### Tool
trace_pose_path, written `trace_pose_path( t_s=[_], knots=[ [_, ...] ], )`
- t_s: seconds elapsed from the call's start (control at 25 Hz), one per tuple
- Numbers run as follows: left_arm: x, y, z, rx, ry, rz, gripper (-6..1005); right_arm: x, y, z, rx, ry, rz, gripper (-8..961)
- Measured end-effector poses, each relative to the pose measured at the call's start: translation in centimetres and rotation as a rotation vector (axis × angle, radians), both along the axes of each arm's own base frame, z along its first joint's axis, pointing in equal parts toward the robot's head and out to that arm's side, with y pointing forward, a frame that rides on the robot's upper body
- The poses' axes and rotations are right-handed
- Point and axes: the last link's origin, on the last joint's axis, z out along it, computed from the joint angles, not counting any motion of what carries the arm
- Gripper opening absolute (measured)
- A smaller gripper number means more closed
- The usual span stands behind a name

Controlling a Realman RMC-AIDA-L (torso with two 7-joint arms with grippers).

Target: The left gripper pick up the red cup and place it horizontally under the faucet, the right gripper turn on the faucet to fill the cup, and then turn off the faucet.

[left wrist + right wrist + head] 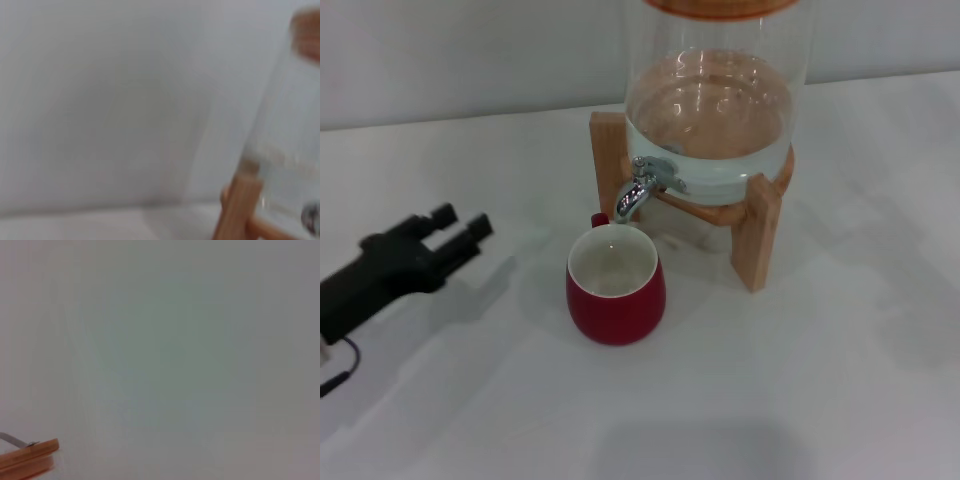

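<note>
Desk (pixel 800 400), white and plain, carries everything in the head view. Nearest on it stands the red cup (pixel 616 285), a squat rounded mug, glossy dark red outside and white inside, upright with its mouth open upward and looking empty. Its small red loop handle points toward the far side, just below the spout. The cup sits directly under the faucet (pixel 642 186), not touching it.

Off to the left of the cup, well apart from it, the left claw (pixel 460 228) hangs over the desk on its black wrist; its 2 black fingers are spread with a clear gap between them and pinch nothing. A thin black cable trails below the wrist.

Behind the cup, the faucet is a small shiny chrome spigot with its spout turned down toward the cup's rim. It is set in the clear glass dispenser (pixel 715 110), which holds a shallow layer of water and rests on a wooden stand (pixel 757 235). The left wrist view shows the same dispenser and stand blurred at one edge.

No writing or label can be read anywhere.
</note>
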Motion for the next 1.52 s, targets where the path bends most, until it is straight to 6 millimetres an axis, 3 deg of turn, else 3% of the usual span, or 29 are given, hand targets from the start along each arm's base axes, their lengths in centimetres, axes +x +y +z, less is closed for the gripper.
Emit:
trace_pose_path(
  t_s=[0.12, 0.36, 0.6, 0.84, 1.32, 1.52],
  knots=[
    [-0.2, -0.8, 1.6, 0.062, -0.063, 0.001, 515, 0.2, -0.2, 0.1, 0.003, 0.001, -0.007, 719],
    [-0.3, -2.2, 4.8, 0.176, -0.232, -0.024, 573, 0.2, -0.6, 0.1, -0.006, 0.002, -0.004, 719],
    [-0.6, -3.3, 6.8, 0.306, -0.254, -0.081, 573, -0.4, -1.7, -0.1, -0.055, -0.018, 0.057, 719],
    [-1.0, -3.4, 8.2, 0.407, -0.284, -0.075, 573, -2.9, -2.8, -1.2, -0.222, -0.052, 0.212, 719],
    [-0.9, -2.8, 8.5, 0.425, -0.264, -0.080, 572, -10.1, 1.0, -7.4, -0.580, -0.097, 0.480, 719],
    [-1.0, -2.7, 8.5, 0.427, -0.259, -0.070, 572, -11.6, 2.7, -9.4, -0.668, -0.188, 0.463, 719]
  ],
)
